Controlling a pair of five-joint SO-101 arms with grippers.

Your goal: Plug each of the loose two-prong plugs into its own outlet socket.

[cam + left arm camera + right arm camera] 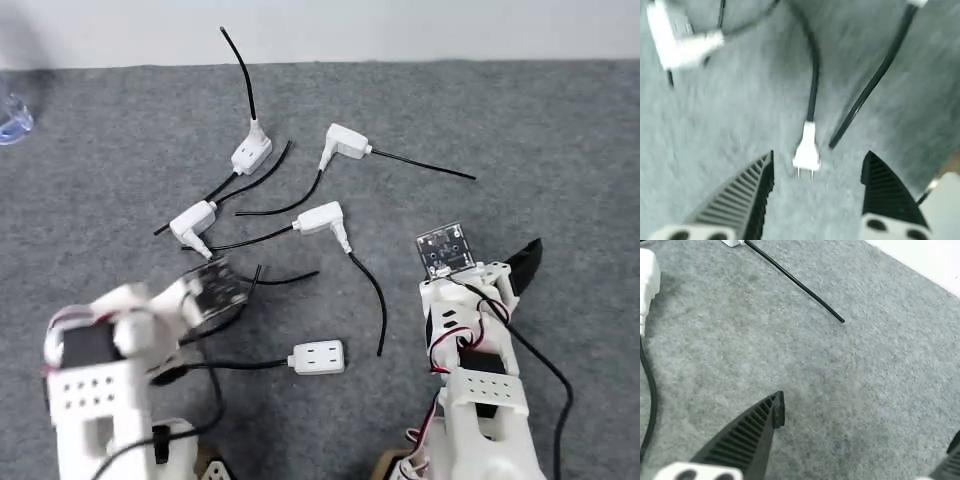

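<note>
A small white two-prong plug (806,154) lies on the grey carpet on a black cord, prongs towards my left gripper (818,159). That gripper is open, one finger on each side of the plug and neither touching it. In the high view the left arm (200,295) leans over the cords at the lower left. A white outlet socket (318,357) lies just to its right. My right gripper (867,427) is open over bare carpet, with its black finger (525,262) showing at the right. Other white plug and socket pieces (320,217) (345,143) (250,152) (194,220) lie further back.
Black cords (372,290) trail loosely across the middle of the carpet. One cord end (840,320) lies ahead of the right gripper, with a white piece (647,280) off to the side. A clear object (12,118) sits at the far left edge.
</note>
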